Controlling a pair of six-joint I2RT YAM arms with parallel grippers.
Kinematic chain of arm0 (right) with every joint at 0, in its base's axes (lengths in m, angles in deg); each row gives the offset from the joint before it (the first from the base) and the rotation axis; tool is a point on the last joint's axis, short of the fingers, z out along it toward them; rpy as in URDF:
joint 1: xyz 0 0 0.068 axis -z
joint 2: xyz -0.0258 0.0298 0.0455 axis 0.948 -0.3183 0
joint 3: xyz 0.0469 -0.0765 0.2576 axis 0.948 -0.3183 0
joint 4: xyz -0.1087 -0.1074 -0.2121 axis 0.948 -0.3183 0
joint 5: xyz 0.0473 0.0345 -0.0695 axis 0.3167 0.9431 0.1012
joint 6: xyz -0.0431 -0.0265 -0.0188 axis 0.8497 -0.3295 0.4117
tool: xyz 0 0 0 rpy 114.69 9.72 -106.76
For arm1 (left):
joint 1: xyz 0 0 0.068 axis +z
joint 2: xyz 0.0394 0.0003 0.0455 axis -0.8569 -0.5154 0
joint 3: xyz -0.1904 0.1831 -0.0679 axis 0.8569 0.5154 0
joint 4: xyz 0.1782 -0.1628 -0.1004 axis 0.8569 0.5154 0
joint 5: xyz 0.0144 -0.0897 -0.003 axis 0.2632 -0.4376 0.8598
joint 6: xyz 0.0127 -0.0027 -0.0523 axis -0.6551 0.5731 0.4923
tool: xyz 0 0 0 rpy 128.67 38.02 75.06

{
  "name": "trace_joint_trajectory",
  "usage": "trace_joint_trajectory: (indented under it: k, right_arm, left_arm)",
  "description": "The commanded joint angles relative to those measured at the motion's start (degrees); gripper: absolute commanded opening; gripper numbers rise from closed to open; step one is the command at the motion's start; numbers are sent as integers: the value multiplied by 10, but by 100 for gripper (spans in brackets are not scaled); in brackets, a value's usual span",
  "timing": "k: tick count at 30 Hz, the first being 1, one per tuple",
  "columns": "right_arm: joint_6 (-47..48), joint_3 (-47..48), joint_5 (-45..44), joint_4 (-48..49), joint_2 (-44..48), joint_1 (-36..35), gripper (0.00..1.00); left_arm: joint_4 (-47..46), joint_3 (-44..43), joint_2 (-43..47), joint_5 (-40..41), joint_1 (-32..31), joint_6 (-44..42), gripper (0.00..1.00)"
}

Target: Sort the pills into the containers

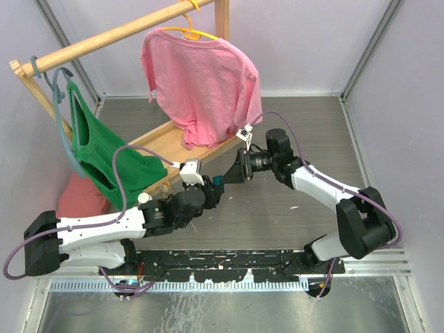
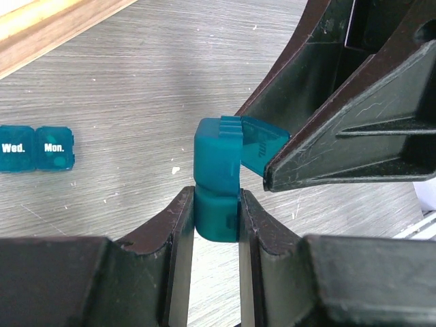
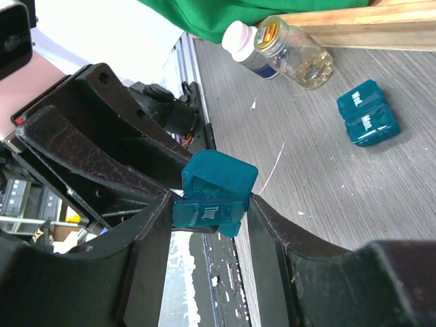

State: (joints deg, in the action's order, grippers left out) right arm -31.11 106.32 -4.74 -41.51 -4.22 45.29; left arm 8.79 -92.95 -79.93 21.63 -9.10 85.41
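**Both grippers clamped on one teal container at mid-table**

A wooden rack (image 1: pixel 163 142) stood across the far left of the grey table (image 1: pixel 291 132). A pink shirt (image 1: pixel 201 83) and a green shirt (image 1: pixel 104 159) hung from its rail on hangers. Near the rack's base, a white-capped bottle (image 3: pixel 244 42) lay touching a clear bottle (image 3: pixel 303 58), just below an edge of green cloth. The second container (image 3: pixel 368 114) sat on the table apart from the arms, its lids shut and marked "Wed." and "Mon.". In each wrist view, the other arm's dark fingers hid part of the held piece.

The held container (image 2: pixel 216 160) was translucent teal and sat between the two arms near the middle of the table. The left gripper (image 2: pixel 216 204) was clenched on its lower compartment. The right gripper (image 3: pixel 208 204) pinched a hinged lid (image 3: pixel 204 213) marked "Tue.", which stood out at an angle from the body.
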Motion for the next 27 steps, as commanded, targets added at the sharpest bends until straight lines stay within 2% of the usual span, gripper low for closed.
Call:
trace_joint_trajectory:
  k: [1,4,6,9,13,16,22,27]
  right_arm:
    - [-2,-3,7,29,13,11,29]
    - [29,7,-6,-8,17,18,51]
    - [59,15,-22,-40,22,24,60]
    - [98,25,-54,-80,28,28,65]
    - [148,39,-97,-130,25,29,64]
    - [168,47,-110,-149,17,29,57]
    - [166,40,-57,-126,24,24,46]
    - [166,38,-22,-116,24,7,44]
  left_arm:
    - [-27,18,39,15,7,-42,0]
    - [-28,27,57,-3,7,-46,0]
    - [-33,37,72,-12,7,-45,0]
    - [-48,55,93,-23,7,-45,0]
    - [-58,64,106,-41,7,-54,0]
    - [-74,68,108,-66,7,-69,0]
    - [-114,75,104,-106,7,-81,0]
    - [-150,84,97,-128,10,-81,0]
